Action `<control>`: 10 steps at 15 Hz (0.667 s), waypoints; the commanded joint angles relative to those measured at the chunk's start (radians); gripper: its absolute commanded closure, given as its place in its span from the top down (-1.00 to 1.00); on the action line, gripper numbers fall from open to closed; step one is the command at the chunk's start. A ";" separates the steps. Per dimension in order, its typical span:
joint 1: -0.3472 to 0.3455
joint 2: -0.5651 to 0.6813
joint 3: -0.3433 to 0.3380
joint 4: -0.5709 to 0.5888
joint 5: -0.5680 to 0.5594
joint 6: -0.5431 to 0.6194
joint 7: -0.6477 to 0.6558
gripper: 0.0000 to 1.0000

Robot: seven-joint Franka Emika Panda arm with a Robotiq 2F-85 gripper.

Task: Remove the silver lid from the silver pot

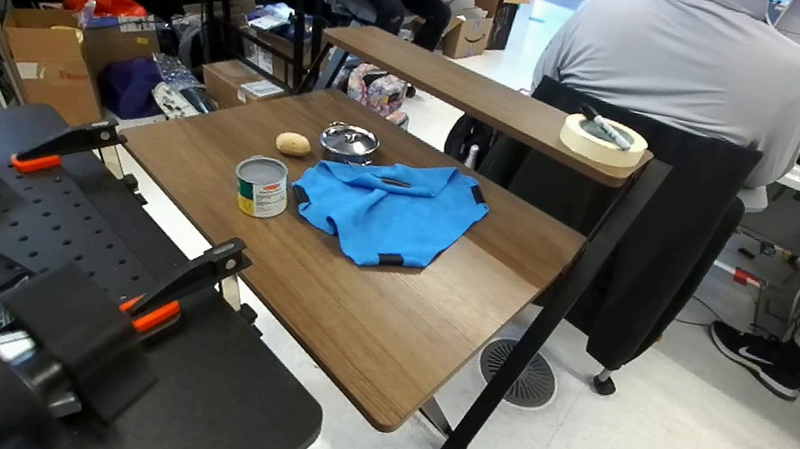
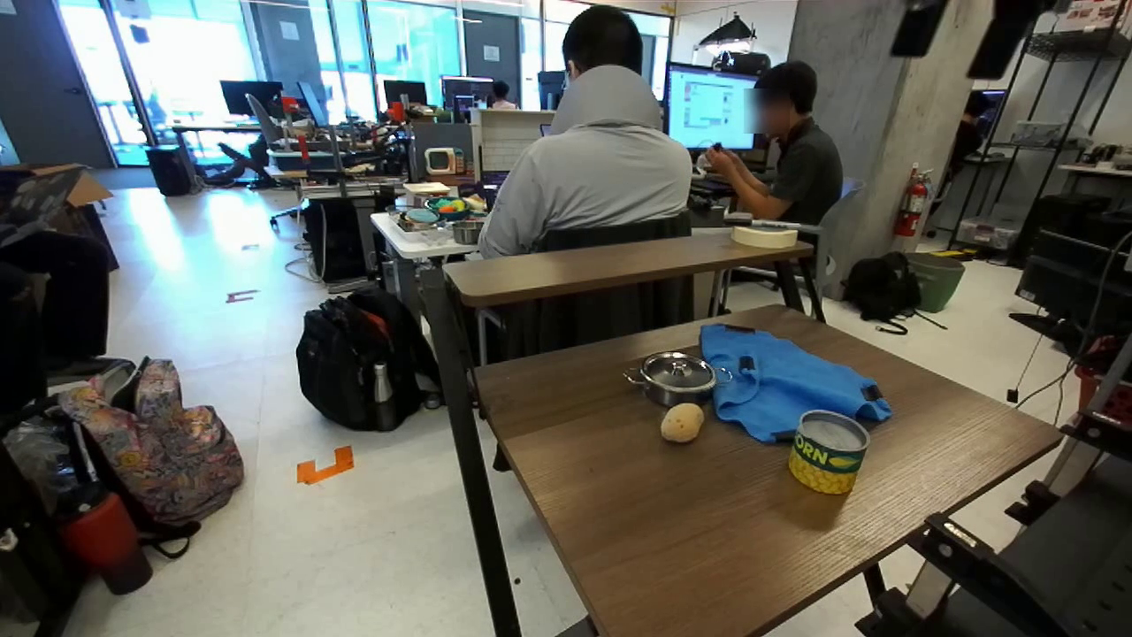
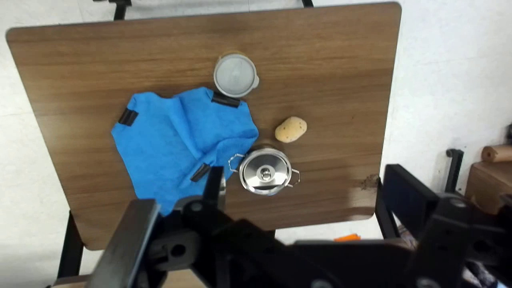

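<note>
The silver lid [image 3: 265, 174] sits on the silver pot [image 2: 679, 395], covering its mouth, with a small knob in its middle. In both exterior views the lid [image 1: 349, 138] [image 2: 677, 370] lies flat on the pot [image 1: 343, 155], which stands upright on the table. The pot has a thin handle on each side, and one handle overlaps the blue cloth's edge in the wrist view. My gripper [image 3: 305, 173] is open and empty, high above the table. In the wrist view the pot appears between the fingers, nearer the left one. Dark fingers [image 2: 959, 40] show at the top of an exterior view.
A blue cloth [image 3: 180, 136] lies beside the pot. A tan potato [image 3: 291, 129] and a can with a grey lid [image 3: 236, 76] stand nearby on the brown table [image 3: 340, 80]. A raised shelf [image 2: 601, 265] with a tape roll [image 2: 764, 237] runs along one side. A person [image 2: 601, 168] sits behind it.
</note>
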 commanded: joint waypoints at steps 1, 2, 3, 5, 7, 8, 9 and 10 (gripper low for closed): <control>0.003 0.199 0.011 0.067 -0.026 0.240 0.057 1.00; 0.003 0.259 0.006 0.091 -0.028 0.281 0.052 1.00; 0.004 0.311 0.002 0.114 -0.034 0.310 0.049 1.00; 0.009 0.415 -0.006 0.165 -0.050 0.351 0.052 1.00; 0.015 0.509 -0.015 0.231 -0.056 0.354 0.049 1.00; 0.018 0.554 -0.016 0.266 -0.055 0.342 0.042 1.00; 0.023 0.597 -0.021 0.302 -0.063 0.338 0.047 1.00; 0.027 0.639 -0.023 0.339 -0.067 0.325 0.046 1.00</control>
